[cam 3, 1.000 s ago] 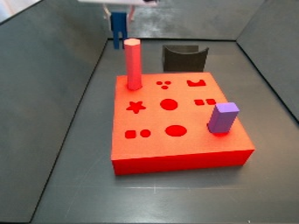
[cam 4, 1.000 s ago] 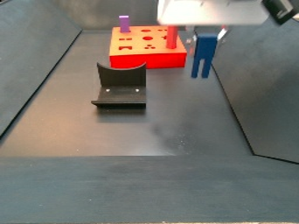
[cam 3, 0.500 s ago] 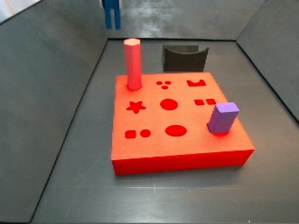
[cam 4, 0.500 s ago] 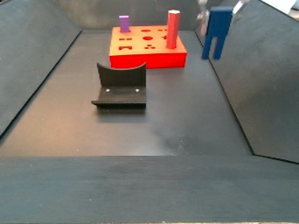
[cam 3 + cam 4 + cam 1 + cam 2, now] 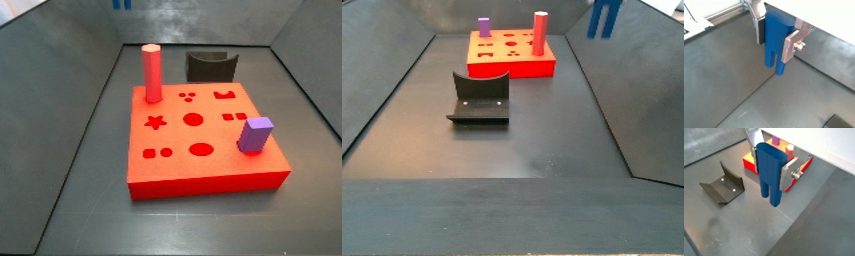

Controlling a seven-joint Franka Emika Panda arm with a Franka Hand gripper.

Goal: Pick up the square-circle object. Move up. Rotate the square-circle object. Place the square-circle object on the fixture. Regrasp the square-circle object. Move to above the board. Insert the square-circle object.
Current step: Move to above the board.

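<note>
You see the blue square-circle object between the gripper's silver jaws, a bright red board with darker red cut-outs, a purple block, a red post, and the black fixture on the dark grey floor.

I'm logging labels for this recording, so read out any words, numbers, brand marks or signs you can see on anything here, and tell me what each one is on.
None: no words, numbers or brand marks can be read in any view.
The square-circle object, held in the gripper high above the floor: plain blue.
The board: only cut-out shapes (star, circles, squares), no lettering.
The fixture, red post and purple block: unmarked.
</note>
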